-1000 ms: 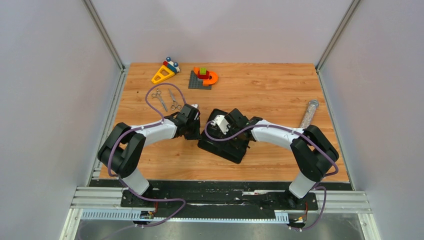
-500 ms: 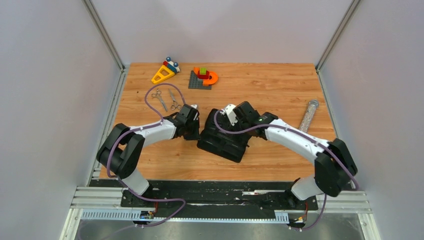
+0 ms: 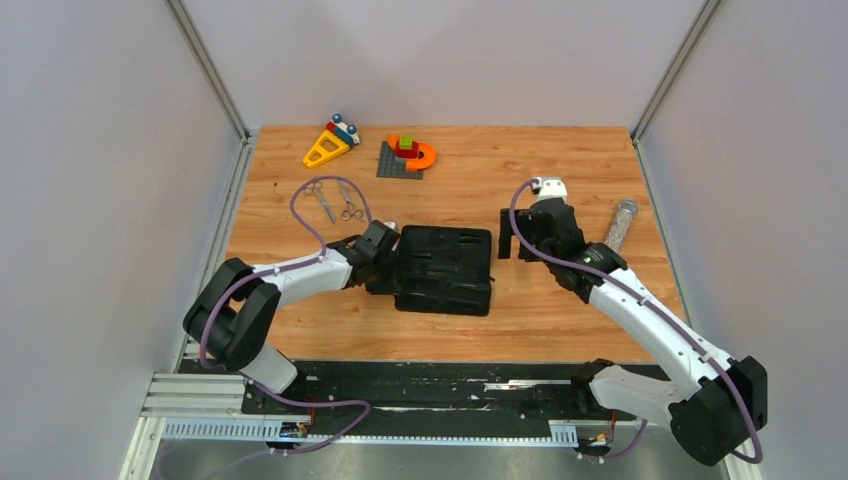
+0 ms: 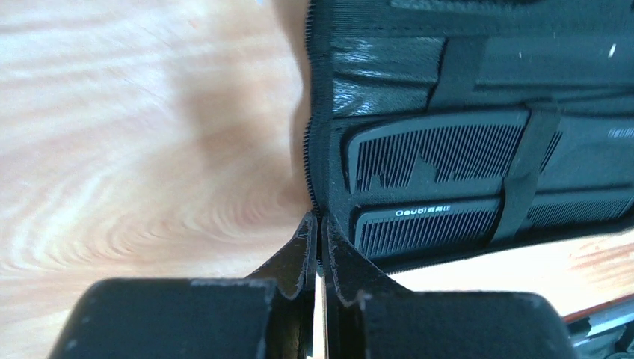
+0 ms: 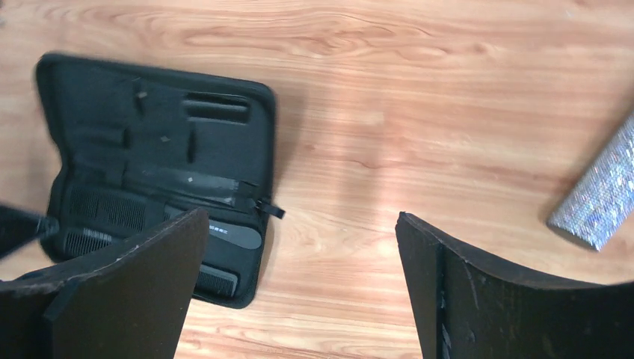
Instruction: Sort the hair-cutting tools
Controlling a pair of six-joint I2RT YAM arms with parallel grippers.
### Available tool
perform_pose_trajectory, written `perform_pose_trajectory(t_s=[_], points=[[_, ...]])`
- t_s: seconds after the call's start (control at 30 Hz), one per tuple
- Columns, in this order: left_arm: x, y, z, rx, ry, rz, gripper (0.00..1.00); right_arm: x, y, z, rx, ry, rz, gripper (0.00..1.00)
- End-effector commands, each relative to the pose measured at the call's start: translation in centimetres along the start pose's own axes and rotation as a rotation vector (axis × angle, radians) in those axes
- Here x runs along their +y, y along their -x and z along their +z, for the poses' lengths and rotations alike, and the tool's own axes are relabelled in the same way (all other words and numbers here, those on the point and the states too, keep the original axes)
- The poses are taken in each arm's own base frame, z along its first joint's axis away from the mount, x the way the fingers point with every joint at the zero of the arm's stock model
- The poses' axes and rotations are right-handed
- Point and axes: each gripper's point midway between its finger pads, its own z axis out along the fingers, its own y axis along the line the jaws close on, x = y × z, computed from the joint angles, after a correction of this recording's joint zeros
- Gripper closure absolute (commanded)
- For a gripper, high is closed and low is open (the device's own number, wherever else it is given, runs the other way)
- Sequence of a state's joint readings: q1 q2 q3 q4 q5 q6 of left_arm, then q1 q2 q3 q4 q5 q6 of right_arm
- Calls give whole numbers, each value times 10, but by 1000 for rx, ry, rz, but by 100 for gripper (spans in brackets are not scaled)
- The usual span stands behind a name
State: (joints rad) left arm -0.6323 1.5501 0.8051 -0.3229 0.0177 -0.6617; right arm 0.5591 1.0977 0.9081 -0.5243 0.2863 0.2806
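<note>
Two silver scissors (image 3: 320, 197) (image 3: 347, 199) lie side by side on the wood at the back left. A black zip case (image 3: 445, 270) lies open and flat in the middle of the table. In the left wrist view two black combs (image 4: 437, 153) (image 4: 426, 222) sit under elastic straps inside it; one comb (image 5: 228, 233) also shows in the right wrist view. My left gripper (image 3: 392, 268) (image 4: 320, 224) is pinched on the case's left zipper edge. My right gripper (image 3: 512, 238) (image 5: 299, 224) hangs wide open and empty above bare wood, right of the case (image 5: 149, 149).
Colourful toy blocks (image 3: 330, 143) (image 3: 408, 155) stand along the back edge. A clear glittery tube (image 3: 620, 225) (image 5: 598, 202) lies at the right side. Grey walls close in the table on three sides.
My right gripper has opened, let go of the case and drawn back up and to the right. The case now lies spread flat and squared. My left gripper stays at its left edge.
</note>
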Motion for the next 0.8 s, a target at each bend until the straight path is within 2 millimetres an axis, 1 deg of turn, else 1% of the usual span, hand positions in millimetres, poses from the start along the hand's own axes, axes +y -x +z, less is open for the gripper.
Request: perform_pose_trajectory(t_s=[0.0, 0.07, 0.1, 0.13, 0.2, 0.27, 0.3, 0.33, 0.37, 0.4, 0.43, 0.47, 0.53, 0.57, 0.6, 0.67, 0.77], points=[[-8, -47, -10, 140, 68, 5, 94, -19, 5, 2, -35, -29, 195, 0], [-22, -50, -14, 147, 74, 7, 94, -18, 1, 2, -17, -2, 222, 0], [-22, -54, -17, 157, 94, -2, 93, -15, -2, 1, -8, 16, 224, 0], [-27, -53, -19, 144, 100, 11, 92, -12, -5, 0, 3, 35, 223, 0], [-31, -56, -25, 141, 117, -7, 86, -7, -13, 0, 29, 67, 218, 0], [-30, -56, -32, 130, 131, -45, 76, 0, -22, 1, 66, 105, 213, 0], [-31, -51, -37, 100, 127, -72, 73, 3, -27, 3, 87, 121, 211, 0], [-29, -49, -40, 87, 133, -84, 67, 7, -33, 3, 110, 142, 212, 1], [-30, -42, -45, 46, 132, -106, 64, 10, -36, 5, 128, 157, 215, 3], [-29, -39, -47, 28, 133, -123, 58, 15, -40, 6, 152, 180, 218, 5], [-29, -32, -52, -8, 131, -130, 56, 17, -43, 7, 169, 188, 219, 6], [-31, -27, -56, -28, 127, -139, 51, 19, -44, 8, 181, 195, 220, 7], [-32, -14, -62, -77, 122, -158, 46, 21, -45, 10, 201, 196, 217, 8], [-30, -7, -64, -94, 119, -177, 45, 21, -45, 11, 204, 196, 213, 9], [-33, 0, -64, -113, 98, -189, 42, 21, -47, 13, 212, 197, 208, 10], [-35, 10, -61, -123, 62, -204, 40, 24, -52, 18, 236, 204, 200, 13], [-35, 19, -53, -92, 26, -214, 41, 28, -60, 29, 285, 209, 206, 20]])
